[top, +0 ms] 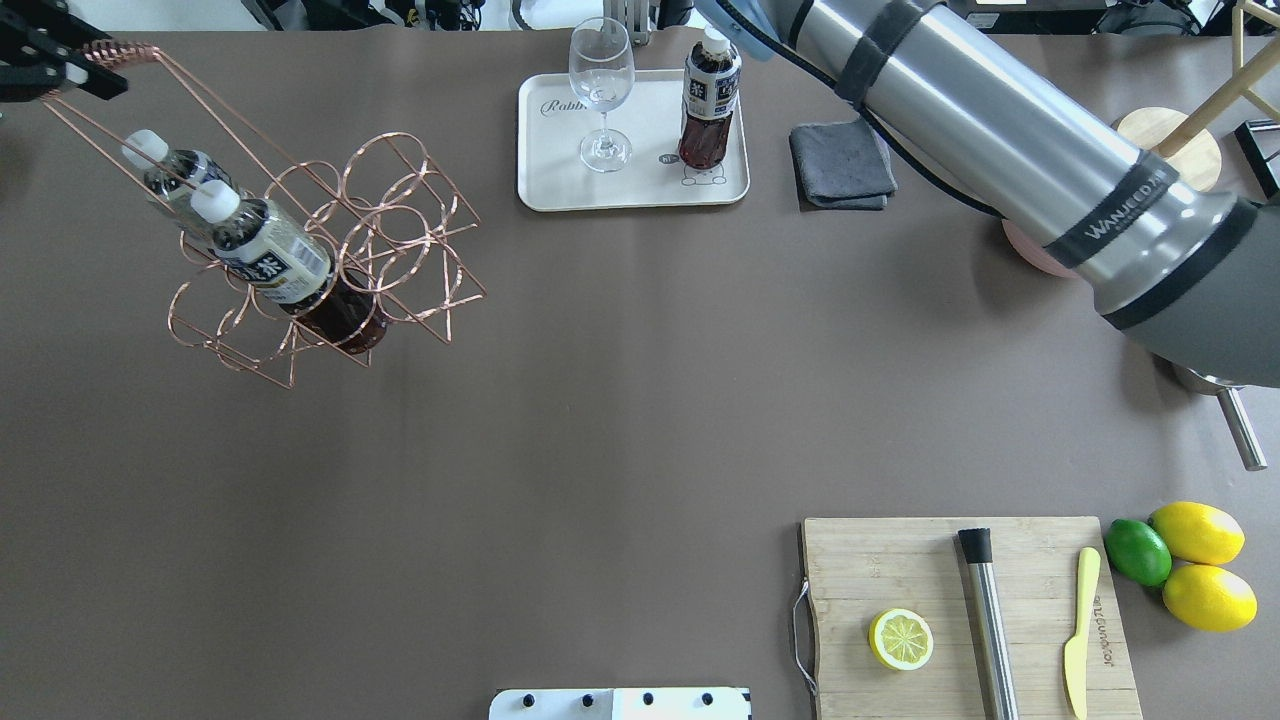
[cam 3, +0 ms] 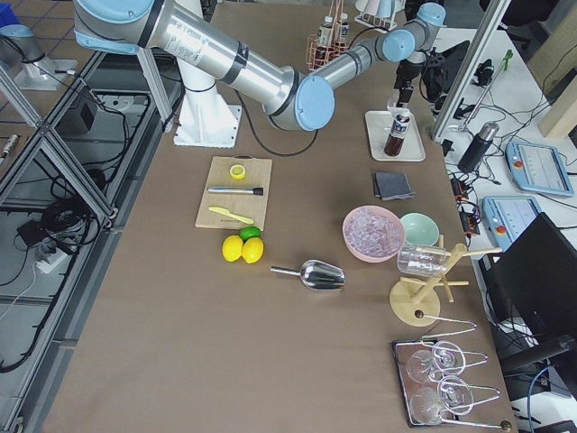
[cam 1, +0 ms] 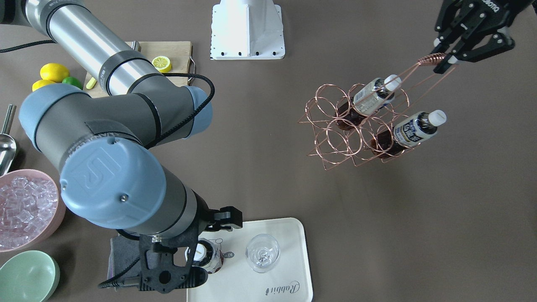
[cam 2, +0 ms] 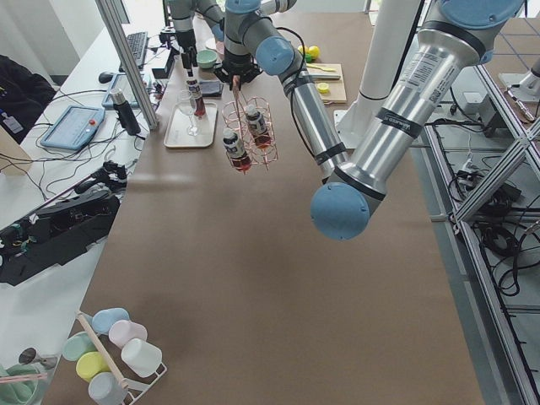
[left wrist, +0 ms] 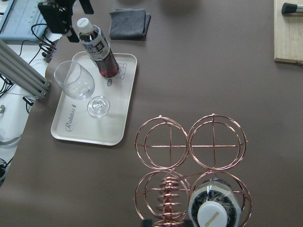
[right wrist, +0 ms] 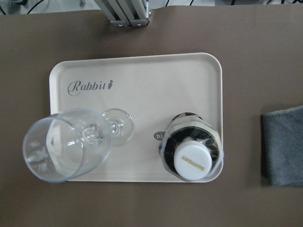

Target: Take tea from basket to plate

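Observation:
My left gripper (cam 1: 440,58) is shut on the coiled handle of the copper wire basket (cam 1: 352,130) and holds it tilted, apparently off the table. Two tea bottles (cam 1: 413,130) (cam 1: 375,96) sit in its rings; they also show in the overhead view (top: 265,260). A third tea bottle (top: 710,100) stands upright on the cream plate (top: 560,190), beside a wine glass (top: 601,90). My right gripper (cam 1: 212,248) is open above this bottle, its fingers apart on either side of the white cap (right wrist: 191,162).
A grey cloth (top: 842,165) lies right of the plate. A cutting board (top: 960,610) carries a lemon half, muddler and knife, with lemons and a lime (top: 1190,560) beside it. A pink ice bowl (cam 1: 25,209), mint bowl (cam 1: 27,277) and scoop (cam 1: 6,142) stand near my right arm.

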`<state>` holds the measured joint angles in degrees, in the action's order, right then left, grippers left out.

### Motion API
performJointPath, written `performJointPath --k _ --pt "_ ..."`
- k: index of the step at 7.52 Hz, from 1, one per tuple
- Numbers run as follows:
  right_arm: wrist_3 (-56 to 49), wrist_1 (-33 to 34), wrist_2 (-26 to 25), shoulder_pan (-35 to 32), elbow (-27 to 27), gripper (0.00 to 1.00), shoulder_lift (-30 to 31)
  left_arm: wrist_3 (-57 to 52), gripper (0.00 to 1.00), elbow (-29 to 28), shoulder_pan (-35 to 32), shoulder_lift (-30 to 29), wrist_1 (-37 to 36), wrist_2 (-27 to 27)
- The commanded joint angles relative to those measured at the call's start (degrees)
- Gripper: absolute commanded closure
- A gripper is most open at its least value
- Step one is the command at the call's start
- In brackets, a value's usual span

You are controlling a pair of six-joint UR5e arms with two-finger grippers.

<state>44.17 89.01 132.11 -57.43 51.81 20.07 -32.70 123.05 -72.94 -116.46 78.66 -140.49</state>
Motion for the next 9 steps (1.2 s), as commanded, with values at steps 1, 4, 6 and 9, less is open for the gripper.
performJointPath --k 1,4,6,9 --pt "-10.5 14.3 0.7 -2.6 25.7 0.00 15.7 -11.7 1.00 -1.5 -8.0 8.0 0.0 -0.9" --pt "-23.9 22.9 0.6 -9.3 52.9 0.00 42.7 -24.6 1.00 -12.6 -13.4 7.6 0.1 -0.2" --pt "-37.6 22.6 0.7 -18.6 57.6 0.00 59.6 -25.6 1.00 -16.5 -13.2 3.5 0.5 3.5" --pt "-49.5 22.2 0.3 -28.8 56.1 0.00 72.5 -25.7 1.00 -24.2 -9.3 -5.1 3.1 10.1"
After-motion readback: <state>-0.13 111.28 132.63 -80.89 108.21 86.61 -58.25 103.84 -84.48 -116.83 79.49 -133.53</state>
